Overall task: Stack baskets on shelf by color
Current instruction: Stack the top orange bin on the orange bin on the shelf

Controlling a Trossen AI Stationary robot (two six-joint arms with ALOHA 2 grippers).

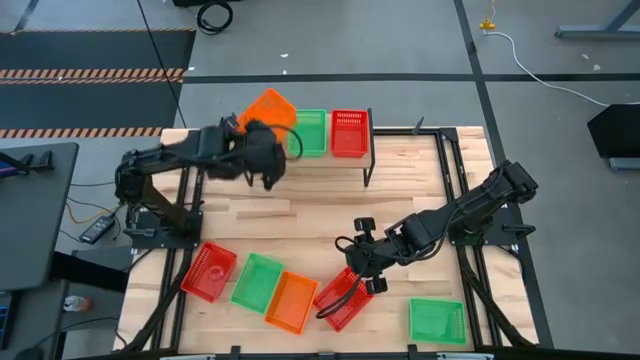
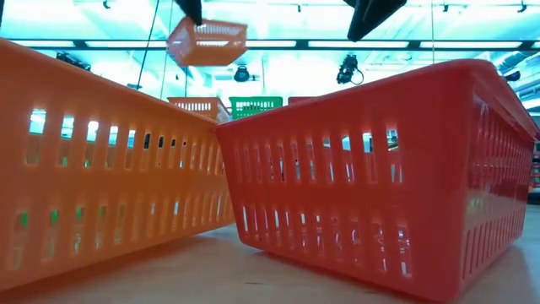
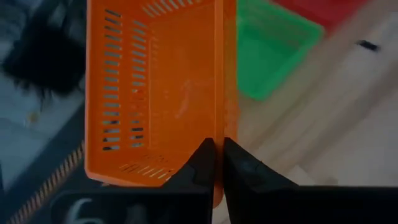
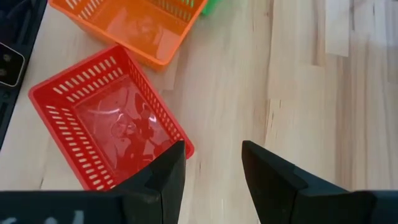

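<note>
My left gripper is shut on an orange basket, held in the air over the left end of the shelf. A green basket and a red basket rest on the shelf. The low view shows the held orange basket above another orange basket on the shelf. My right gripper is open near the table's near edge, beside a corner of a red basket lying on the table. It does not touch it. My left gripper pinches one long side wall of the orange basket between its two fingers, at the rim, one finger inside and one outside. The basket is lifted clear and tilted, its open side turned toward the wrist camera.
On the table near its near edge lie a red basket, a green basket, an orange basket next to the red one, and a green basket at the right. Bare wood lies between them and the shelf.
</note>
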